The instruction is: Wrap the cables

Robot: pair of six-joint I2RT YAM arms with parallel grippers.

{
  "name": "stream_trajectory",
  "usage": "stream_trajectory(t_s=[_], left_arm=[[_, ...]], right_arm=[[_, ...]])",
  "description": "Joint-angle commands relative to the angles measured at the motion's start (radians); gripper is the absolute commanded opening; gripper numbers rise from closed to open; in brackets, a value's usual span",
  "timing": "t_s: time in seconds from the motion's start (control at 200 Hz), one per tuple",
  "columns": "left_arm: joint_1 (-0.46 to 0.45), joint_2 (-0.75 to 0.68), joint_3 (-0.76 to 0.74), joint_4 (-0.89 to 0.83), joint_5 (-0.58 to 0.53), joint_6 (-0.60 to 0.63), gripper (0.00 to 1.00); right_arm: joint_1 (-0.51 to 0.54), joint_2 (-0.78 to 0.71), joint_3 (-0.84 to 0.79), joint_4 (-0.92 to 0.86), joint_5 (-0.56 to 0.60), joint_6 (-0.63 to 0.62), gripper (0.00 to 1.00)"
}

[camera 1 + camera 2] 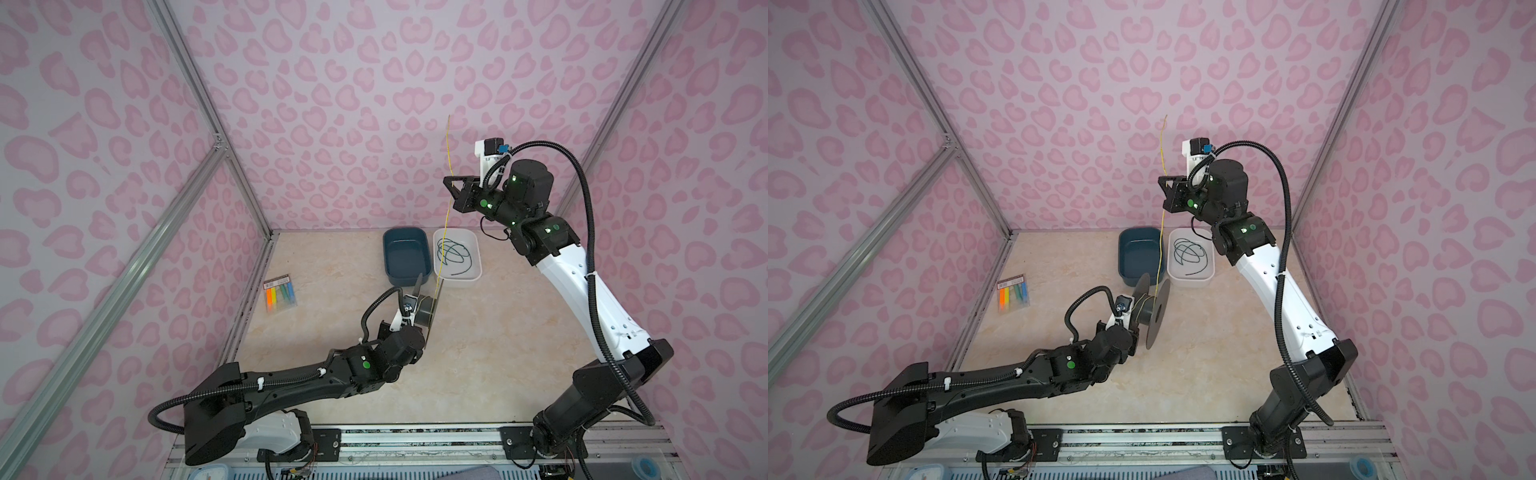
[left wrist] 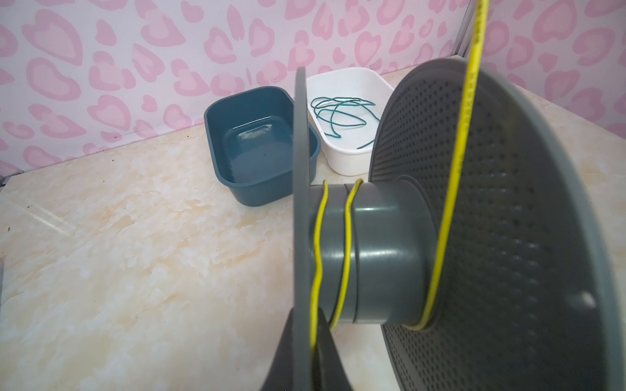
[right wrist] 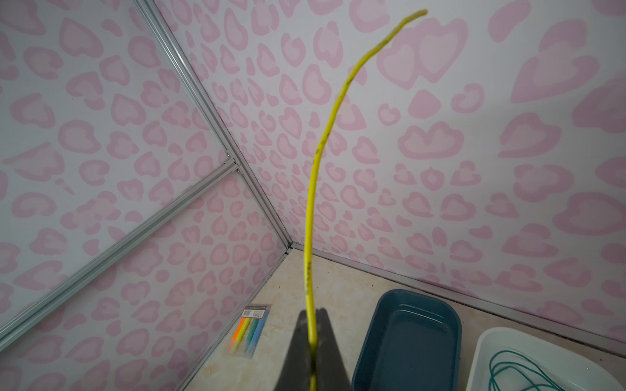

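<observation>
Beige marble-look desk [image 1: 478, 332] under everything, with two arms working over it. One grey spool [image 2: 382, 250], and the left claw [image 2: 315, 359] is pinched tight on the rim of its thin flange. In both top views that claw is mostly hidden under its own wrist and camera.

Two tubs sit just behind the spool: one blue tub [image 1: 405, 257], and right beside it one white tub [image 1: 457, 281] with one dark green cord [image 1: 455, 253] loosely coiled inside. One clear packet of pens [image 1: 280, 295] lies off to the spool's left, with orange, yellow, green and blue ones. Its label is too blurry to read.

One yellow wire [image 1: 445, 216]: two turns on the spool's hub, then straight up to the right claw [image 3: 313, 355], which is closed on it high above the spool. The free end pokes up past that claw. There's dark print on the wire, unreadable.
</observation>
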Motion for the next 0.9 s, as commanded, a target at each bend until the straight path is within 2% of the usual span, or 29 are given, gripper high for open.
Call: stream_trajectory(t_s=[0.0, 0.275, 0.44, 0.695, 0.895], left_arm=[[-0.009, 0.011, -0.004, -0.207, 0.063, 0.040, 0.04], [-0.010, -0.012, -0.016, -0.192, 0.074, 0.039, 0.04], [-0.011, -0.061, -0.041, -0.179, 0.123, 0.071, 0.04], [-0.011, -0.194, -0.065, -0.186, 0.162, 0.124, 0.04], [-0.004, -0.319, -0.063, -0.178, 0.195, 0.156, 0.04]], right_arm=[[-0.016, -0.016, -0.008, 0.247, 0.050, 0.000, 0.00], [-0.041, -0.034, -0.060, 0.277, 0.042, 0.014, 0.00], [-0.080, -0.044, -0.127, 0.310, 0.052, 0.030, 0.00], [-0.190, -0.055, -0.299, 0.435, 0.052, 0.129, 0.00], [-0.245, -0.066, -0.501, 0.586, 0.053, 0.227, 0.00]])
